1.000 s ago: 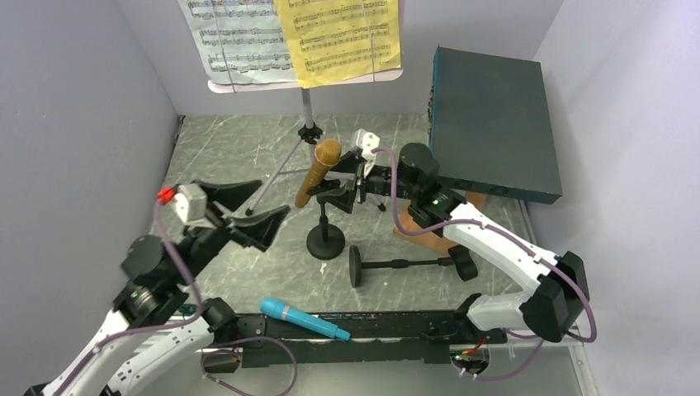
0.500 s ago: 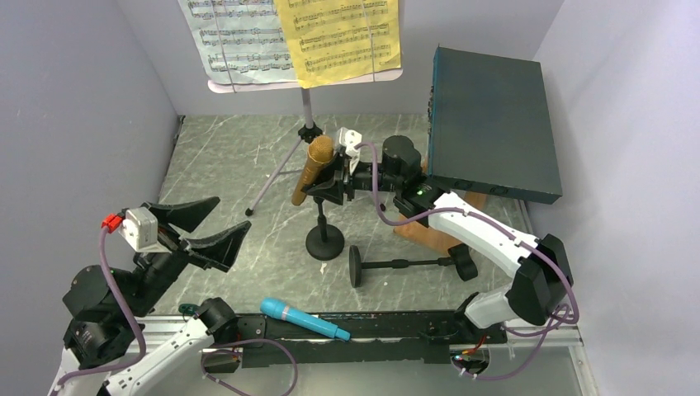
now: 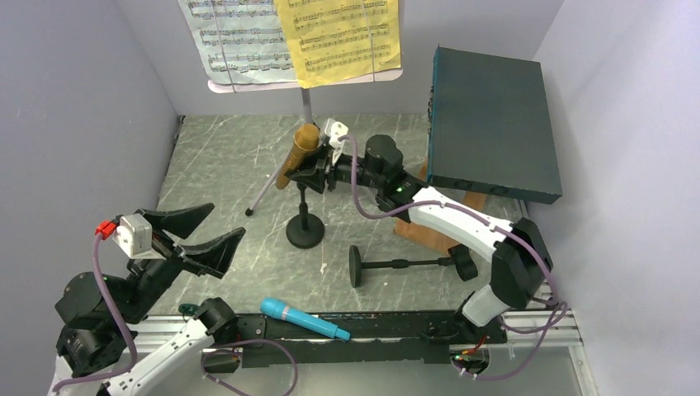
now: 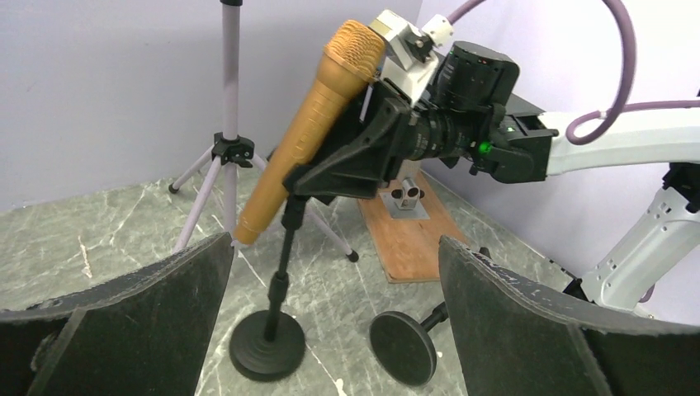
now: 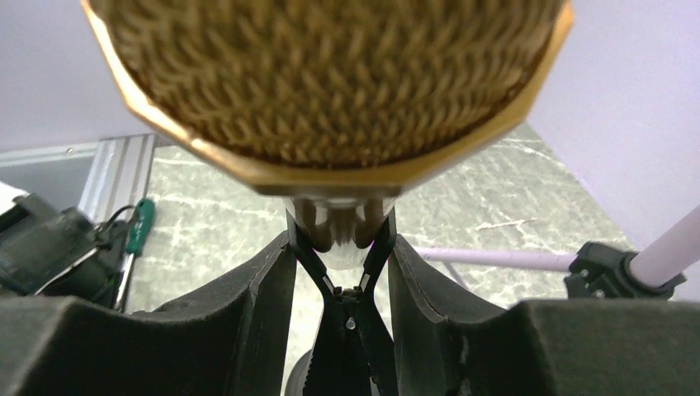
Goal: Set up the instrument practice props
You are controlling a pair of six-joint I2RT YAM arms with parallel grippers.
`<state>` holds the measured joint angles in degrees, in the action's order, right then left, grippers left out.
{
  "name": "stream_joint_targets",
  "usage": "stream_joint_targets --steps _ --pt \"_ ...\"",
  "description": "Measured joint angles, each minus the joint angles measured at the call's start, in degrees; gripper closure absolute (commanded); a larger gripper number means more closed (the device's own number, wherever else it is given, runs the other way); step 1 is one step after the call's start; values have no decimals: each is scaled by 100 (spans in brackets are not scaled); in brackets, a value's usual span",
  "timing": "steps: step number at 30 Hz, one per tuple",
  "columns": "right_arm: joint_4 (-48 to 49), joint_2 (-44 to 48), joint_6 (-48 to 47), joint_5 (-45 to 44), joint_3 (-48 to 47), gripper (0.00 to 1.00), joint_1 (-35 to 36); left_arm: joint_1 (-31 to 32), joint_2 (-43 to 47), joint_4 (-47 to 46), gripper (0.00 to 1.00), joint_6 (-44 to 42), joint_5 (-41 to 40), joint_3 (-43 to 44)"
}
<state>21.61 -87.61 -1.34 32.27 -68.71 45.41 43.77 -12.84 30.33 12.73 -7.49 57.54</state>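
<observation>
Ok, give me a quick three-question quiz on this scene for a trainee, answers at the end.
1. Fill in: the second mic holder lies on its ____.
2. True or false: the blue microphone sits clipped in a holder.
3. What is the right gripper closed on? A) blue microphone B) clip of the upright mic holder C) second mic holder

Key: 1 side; 2 false, it lies loose near the arm bases; 3 B.
</observation>
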Motion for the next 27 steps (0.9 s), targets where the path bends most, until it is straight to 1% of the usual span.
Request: stream_joint_targets --steps 7,12,18,27 --pt "114 -861 -22 -232 -931 75 4 0 90 225 0 2 -94 138" --pt "7 -1187 -186 -481 -1261 75 72 0 195 278 1 0 -153 260" --pt "-114 -1327 -369 -765 -1416 76 269 0 199 350 0 0 -164 273" --pt "146 -1506 -452 -1005 -1443 77 339 0 199 352 1 0 -162 271"
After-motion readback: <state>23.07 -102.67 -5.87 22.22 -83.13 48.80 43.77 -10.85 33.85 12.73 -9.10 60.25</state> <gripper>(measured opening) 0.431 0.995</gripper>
